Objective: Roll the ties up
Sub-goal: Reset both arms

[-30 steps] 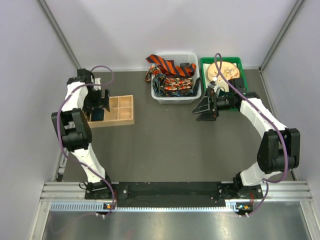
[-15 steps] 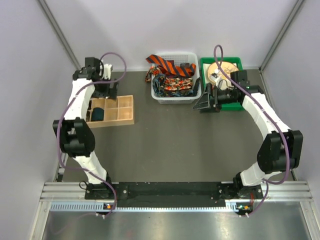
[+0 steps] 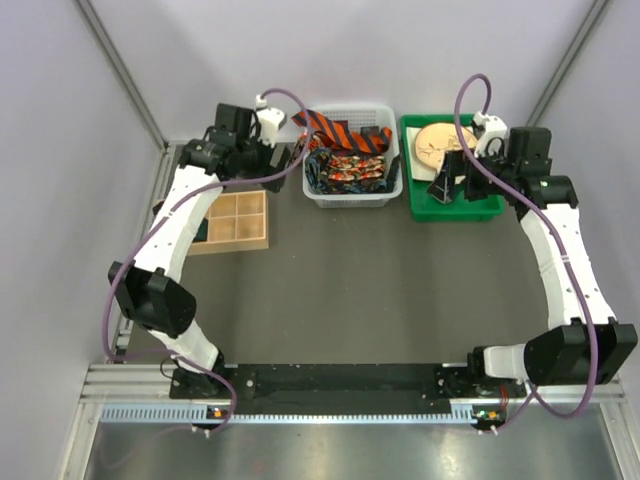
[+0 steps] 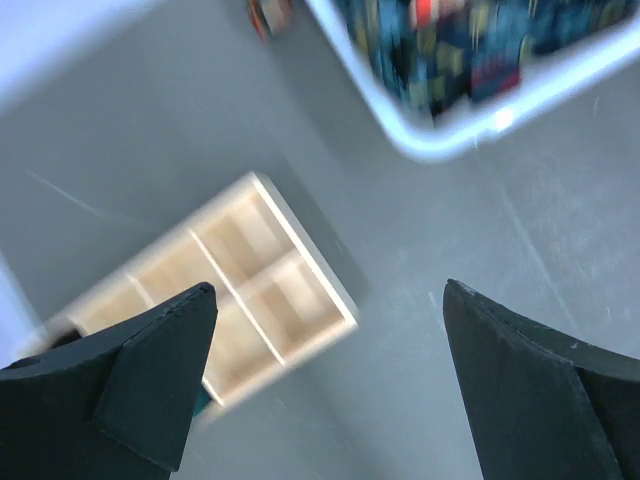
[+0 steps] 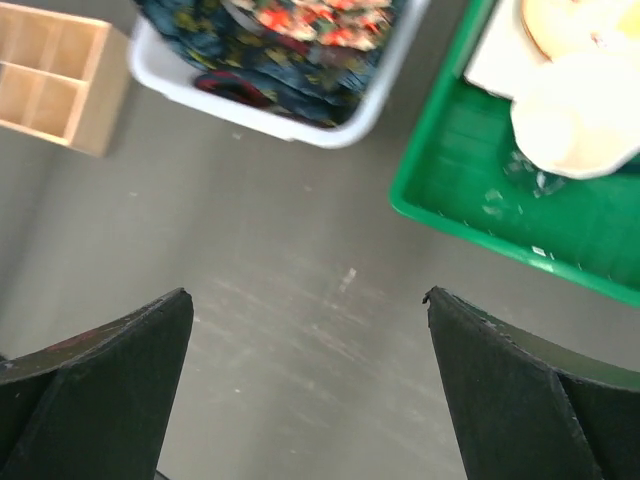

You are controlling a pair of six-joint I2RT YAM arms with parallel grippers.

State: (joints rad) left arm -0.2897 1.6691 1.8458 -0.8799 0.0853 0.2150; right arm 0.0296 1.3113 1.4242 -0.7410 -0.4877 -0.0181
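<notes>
Inside the white basket (image 3: 352, 199) at the far edge of the table (image 3: 340, 290), the ties (image 3: 345, 163) are lying tangled together. The left end effector (image 4: 327, 288) and right end effector (image 5: 306, 293) are hovering spread apart and empty, so pulling one tie is risking dragging several out.

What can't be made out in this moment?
- Number of ties in the white basket: tangled heap from above; blurred in left wrist view; cut by the top edge in both wrist views.
- Wooden box, left compartments: left arm overlaps them from above; left fingers and blur in left wrist view.
- Round tan item in the green tray: right fingers overlap it from above; washed out, cut off in right wrist view.
</notes>
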